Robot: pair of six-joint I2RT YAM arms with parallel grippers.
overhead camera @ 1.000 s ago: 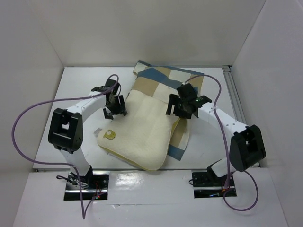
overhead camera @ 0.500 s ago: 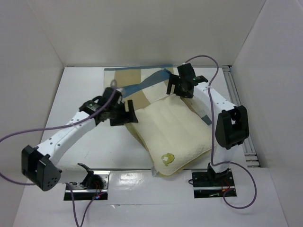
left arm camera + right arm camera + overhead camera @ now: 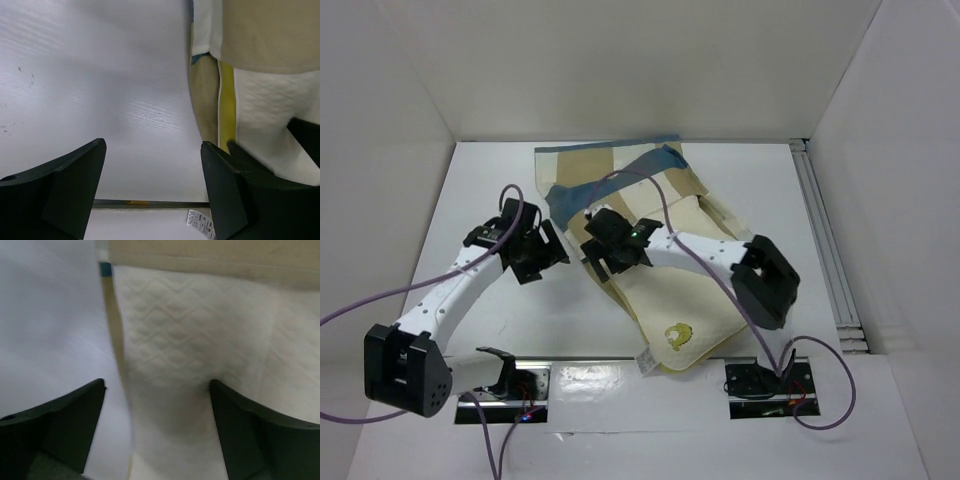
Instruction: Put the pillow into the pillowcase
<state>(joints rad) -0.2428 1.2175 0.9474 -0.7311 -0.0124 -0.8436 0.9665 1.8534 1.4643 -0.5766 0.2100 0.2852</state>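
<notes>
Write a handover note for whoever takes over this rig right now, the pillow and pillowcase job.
Left gripper: open, empty, over the table beside the pillow's left edge.
Right gripper: open, empty, above the pillow near the pillowcase's edge.
Pillowcase: covers the pillow's far end; the emblem end lies bare, toward the bases.
Done: a partial cover at best.
Left: grip the case and draw it over the rest.

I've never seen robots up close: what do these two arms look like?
The left arm and right arm have white links joined by chunky black joint housings. The left gripper and right gripper are black, each with two wedge-shaped fingers. Purple cables loop along both arms; a green light glows near the right wrist.
</notes>
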